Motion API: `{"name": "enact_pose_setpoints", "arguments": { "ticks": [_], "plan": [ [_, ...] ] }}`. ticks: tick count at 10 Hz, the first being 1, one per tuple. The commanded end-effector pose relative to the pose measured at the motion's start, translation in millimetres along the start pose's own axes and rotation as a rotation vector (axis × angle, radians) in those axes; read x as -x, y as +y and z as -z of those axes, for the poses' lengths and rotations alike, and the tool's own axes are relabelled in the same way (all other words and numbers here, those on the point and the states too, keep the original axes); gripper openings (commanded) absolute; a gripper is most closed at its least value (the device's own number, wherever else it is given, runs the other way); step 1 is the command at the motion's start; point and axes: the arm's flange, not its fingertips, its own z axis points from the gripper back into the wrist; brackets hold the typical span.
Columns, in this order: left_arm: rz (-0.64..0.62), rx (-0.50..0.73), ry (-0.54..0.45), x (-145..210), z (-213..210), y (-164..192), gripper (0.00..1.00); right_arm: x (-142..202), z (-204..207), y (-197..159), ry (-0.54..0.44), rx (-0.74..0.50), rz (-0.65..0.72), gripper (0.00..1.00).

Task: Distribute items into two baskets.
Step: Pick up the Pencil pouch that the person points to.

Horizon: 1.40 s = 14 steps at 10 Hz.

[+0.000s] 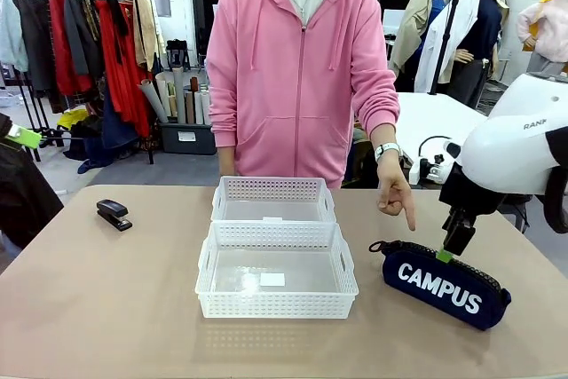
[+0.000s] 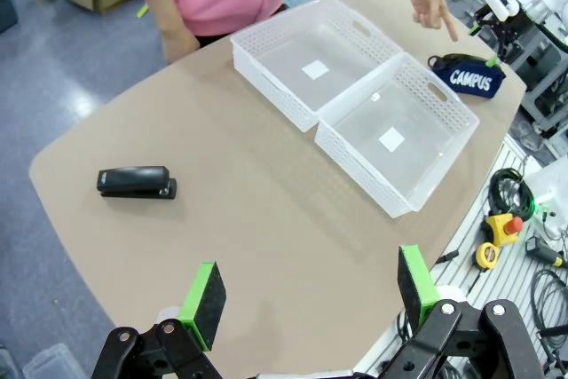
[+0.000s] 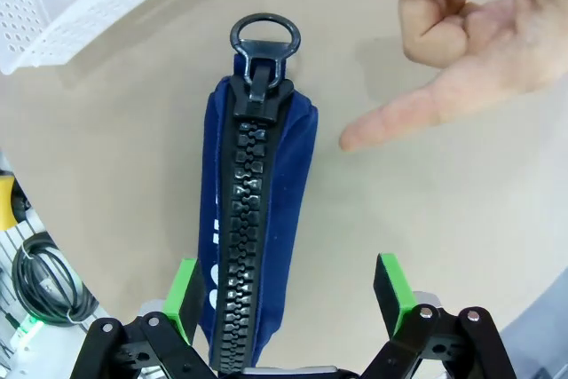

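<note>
Front view: two white baskets, the far basket (image 1: 273, 185) and the near basket (image 1: 277, 308), touch mid-table. One stapler (image 1: 114, 214) lies well to their left and one pouch (image 1: 444, 283) to their right. My right claw (image 1: 446, 255) is down at the pouch; its spread is unclear here. A person's hand (image 1: 393, 194) points beside it.

Left wrist view: my left claw (image 2: 311, 295) gapes wide and empty above the table (image 2: 266, 219).

Right wrist view: the right claw is spread wide astride the pouch, whose near end is cut off. The ring pull (image 3: 266, 35) lies at the far end.
</note>
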Motion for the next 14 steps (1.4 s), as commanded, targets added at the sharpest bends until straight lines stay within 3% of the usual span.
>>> {"name": "enact_pose_setpoints", "arguments": {
  "ticks": [1,10,13,14],
  "plan": [
    [0.015,0.017,-0.018,0.2,0.7,1.4,1.00,1.7,11.4,7.2,-0.006,-0.002,-0.013,1.00],
    [0.015,0.017,-0.018,0.2,0.7,1.4,1.00,8.2,60.5,11.4,-0.036,-0.101,0.000,1.00],
    [0.015,0.017,-0.018,0.2,0.7,1.4,1.00,8.8,59.4,9.9,-0.002,-0.120,0.008,1.00],
    [0.015,0.017,-0.018,0.2,0.7,1.4,1.00,10.4,60.0,9.6,0.032,-0.124,0.012,0.95]
  ]
}}
